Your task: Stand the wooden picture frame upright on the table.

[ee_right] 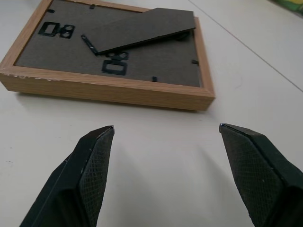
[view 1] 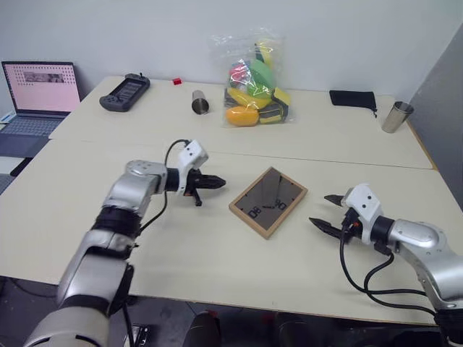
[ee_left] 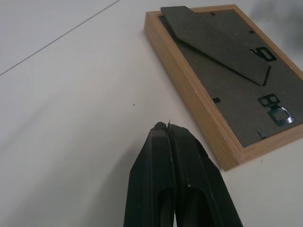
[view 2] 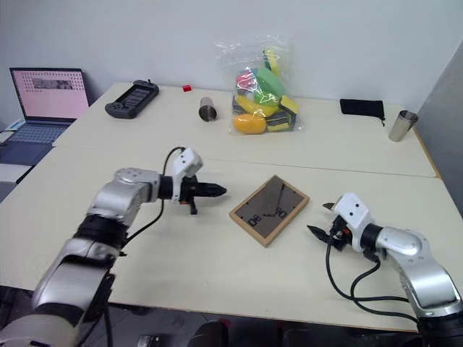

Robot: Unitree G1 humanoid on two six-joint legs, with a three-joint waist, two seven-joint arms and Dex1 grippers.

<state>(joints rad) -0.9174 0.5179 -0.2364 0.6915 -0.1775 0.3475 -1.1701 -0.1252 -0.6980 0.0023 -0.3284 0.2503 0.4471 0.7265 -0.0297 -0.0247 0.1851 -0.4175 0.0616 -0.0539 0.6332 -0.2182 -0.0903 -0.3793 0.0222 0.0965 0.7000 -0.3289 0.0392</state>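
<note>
With the left gripper [view 1: 211, 182] pinched together empty and the right gripper [view 1: 327, 212] gaping, the face-down wooden picture frame [view 1: 268, 202] is risking sliding across the table [view 1: 181, 253] if nudged

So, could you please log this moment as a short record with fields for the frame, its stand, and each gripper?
frame: wooden picture frame lies flat, face down on the table, dark back panel up
stand: slightly raised off the back panel
left gripper: shut, empty, pointing at the frame, short of it
right gripper: open, empty, facing the frame's other side, not touching
task: frame not yet upright
</note>
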